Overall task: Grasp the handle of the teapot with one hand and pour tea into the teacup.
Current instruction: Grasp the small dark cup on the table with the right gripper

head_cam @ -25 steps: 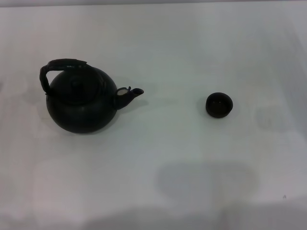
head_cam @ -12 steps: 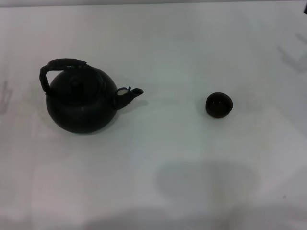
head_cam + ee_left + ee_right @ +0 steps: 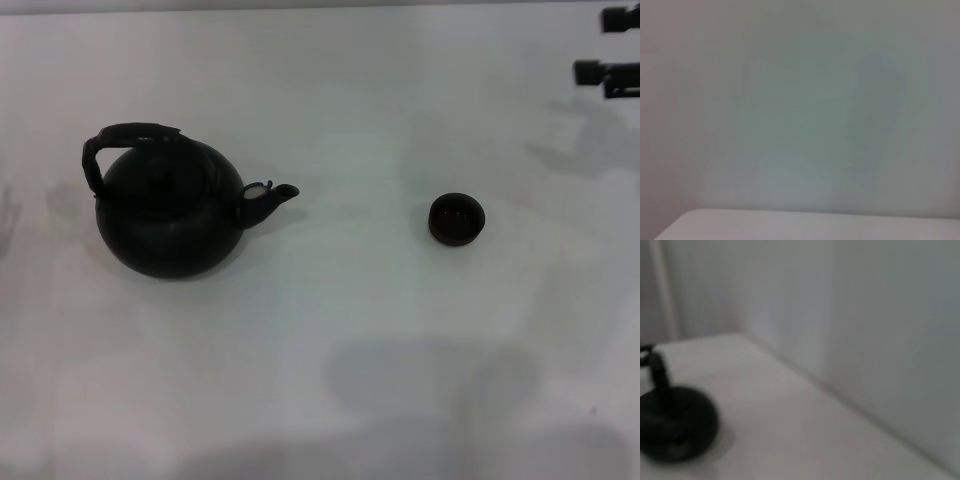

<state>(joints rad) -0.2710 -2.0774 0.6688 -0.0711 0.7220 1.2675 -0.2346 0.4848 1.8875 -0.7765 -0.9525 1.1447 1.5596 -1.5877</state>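
The black round teapot (image 3: pixel 168 215) stands upright at the left of the white table, its spout (image 3: pixel 272 196) pointing right toward the teacup. Its thick black arched handle (image 3: pixel 128 136) rises over the lid. The tiny black teacup (image 3: pixel 457 219) stands to the right, well apart from the spout. My right gripper (image 3: pixel 608 45) shows at the far right top edge as two black fingertips held apart, empty, far behind the cup. The right wrist view shows the teapot (image 3: pixel 675 425) and its handle (image 3: pixel 657 371), blurred, at the lower left. My left gripper is out of view.
The white table (image 3: pixel 330 330) carries only the teapot and the cup. Soft shadows lie at the table's front and near its right edge. The left wrist view shows only a pale wall and a strip of table edge (image 3: pixel 790 225).
My right gripper's fingertips have come into view at the far right top edge; its shadow on the table has grown. The teapot and the teacup have not moved.
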